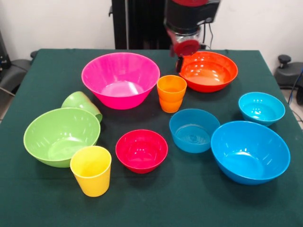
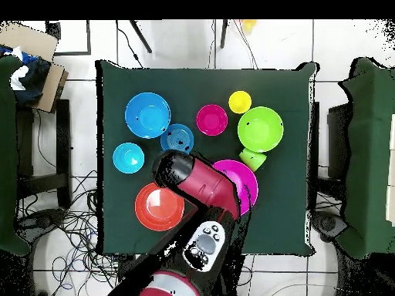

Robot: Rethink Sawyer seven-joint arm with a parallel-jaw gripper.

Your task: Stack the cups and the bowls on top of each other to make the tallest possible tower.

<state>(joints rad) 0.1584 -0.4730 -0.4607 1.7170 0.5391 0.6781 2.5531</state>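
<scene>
Glossy plastic bowls (image 1: pixel 120 79) and cups (image 1: pixel 171 93) — matt cloth table (image 1: pixel 199 198)

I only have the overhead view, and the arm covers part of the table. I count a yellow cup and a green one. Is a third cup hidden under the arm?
Observer: Yes. An orange cup stands upright between the pink bowl and the orange bowl.
Operator: Is the green cup upright too?
Observer: No. The green cup lies tipped on its side just behind the green bowl.
Operator: Where is the gripper?
Observer: The gripper hangs at the orange bowl's rim, on the orange cup's side.
</scene>
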